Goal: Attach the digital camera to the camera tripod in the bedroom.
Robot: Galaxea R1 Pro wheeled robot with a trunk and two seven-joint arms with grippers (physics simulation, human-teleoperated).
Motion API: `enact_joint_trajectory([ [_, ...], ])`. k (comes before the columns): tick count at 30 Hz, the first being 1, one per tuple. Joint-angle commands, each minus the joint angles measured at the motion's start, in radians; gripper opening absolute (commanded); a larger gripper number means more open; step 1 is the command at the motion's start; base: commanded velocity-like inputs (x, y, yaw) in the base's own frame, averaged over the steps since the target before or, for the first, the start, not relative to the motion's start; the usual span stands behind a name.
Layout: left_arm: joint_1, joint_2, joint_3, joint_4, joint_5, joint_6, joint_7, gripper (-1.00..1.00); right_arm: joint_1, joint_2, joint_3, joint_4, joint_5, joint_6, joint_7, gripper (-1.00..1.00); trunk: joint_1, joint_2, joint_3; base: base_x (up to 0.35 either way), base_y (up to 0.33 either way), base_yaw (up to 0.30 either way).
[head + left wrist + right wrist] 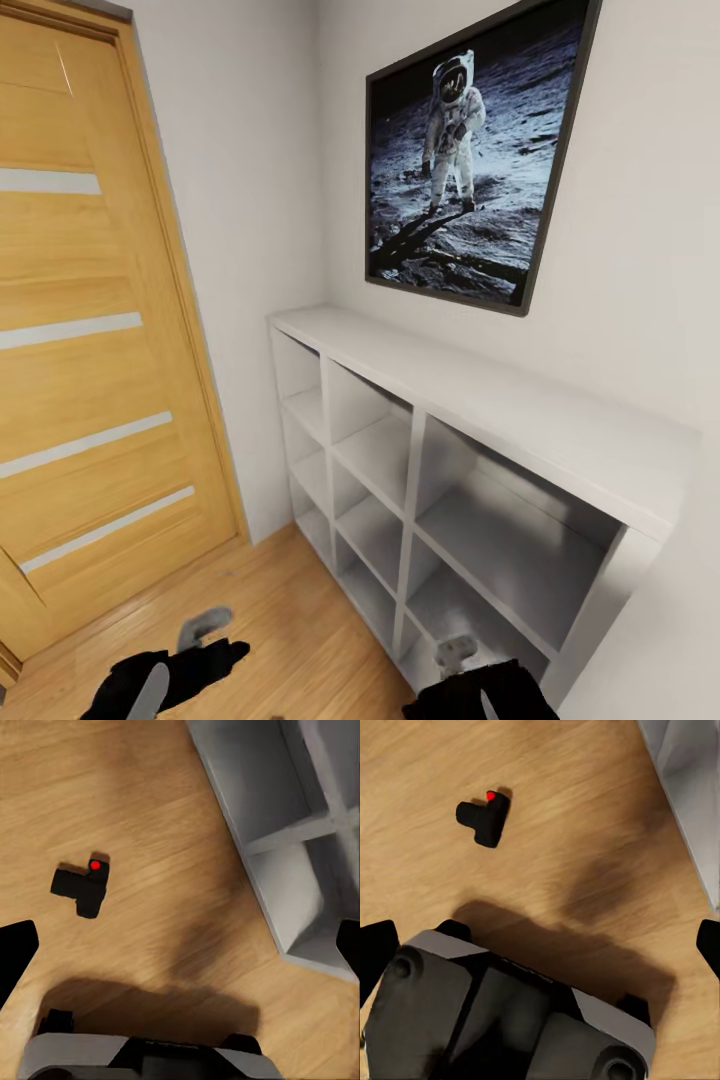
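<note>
Head view: white shelf (480, 400) of open cubes runs along the right wall, a wooden door (90, 330) closes the left, and a strip of wood floor (290, 620) lies between them ahead of both grippers.
Wall: a framed astronaut picture (470, 150) hangs above the shelf top.
Left gripper (175, 665): low in the head view, black, over bare floor, with the door beyond it.
Right gripper (470, 680): low in the head view, just beside the shelf's near lower cubes.
Left wrist view: fingertips (15, 952) show at the two side edges, far apart, so the jaws stand wide and hold nothing.
Right wrist view: fingertips (376, 945) likewise at the two side edges, wide apart, nothing between them.
Camera (82, 889): lies on the floor below the left gripper, well apart from it, red button up, lens sticking out sideways; also seen under the right gripper (486, 817).
Shelf edge: the shelf's lower front corner (300, 937) sits on the floor on the far side of the open gap from the camera.
Room: bare boards all round the camera; robot base (510, 1012) is near it.
</note>
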Motion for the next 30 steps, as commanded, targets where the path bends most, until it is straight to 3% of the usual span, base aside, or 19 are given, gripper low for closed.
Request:
enact_joint_trajectory([
  [1,-0.050,-0.003,0.002,-0.031,0.003,0.028,0.008,1.00,0.000,0.000,-0.001,-0.079,0.008,0.016,0.019,1.00,0.001,-0.002,-0.003,0.000,0.000,0.000],
  [4,-0.096,-0.015,0.001,-0.078,0.003,0.075,0.029,1.00,0.000,0.001,-0.001,-0.166,0.007,0.026,0.034,1.00,0.001,-0.002,-0.003,0.000,0.000,0.000],
  [5,-0.120,-0.036,0.001,-0.130,0.002,0.131,0.062,1.00,0.000,0.001,-0.001,-0.224,0.007,0.031,0.043,1.00,0.001,-0.002,-0.003,0.000,0.000,0.000],
  [9,-0.137,-0.065,-0.003,-0.183,0.001,0.186,0.108,1.00,0.000,0.000,0.002,-0.277,0.007,0.036,0.050,1.00,0.001,-0.002,-0.003,0.000,0.000,0.000],
  [24,-0.145,-0.092,-0.007,-0.212,0.001,0.215,0.134,1.00,0.000,0.000,0.000,-0.301,0.006,0.068,0.056,1.00,0.001,-0.002,-0.003,0.000,0.000,0.000],
  [25,-0.146,-0.109,-0.008,-0.212,-0.001,0.215,0.134,1.00,0.000,0.000,-0.002,-0.300,0.007,0.094,0.057,1.00,0.001,-0.002,-0.003,0.000,0.000,0.000],
  [30,-0.146,-0.145,-0.011,-0.208,-0.008,0.214,0.137,1.00,0.000,0.000,-0.005,-0.299,0.008,0.115,0.056,1.00,0.001,-0.002,-0.003,0.000,0.000,0.000],
])
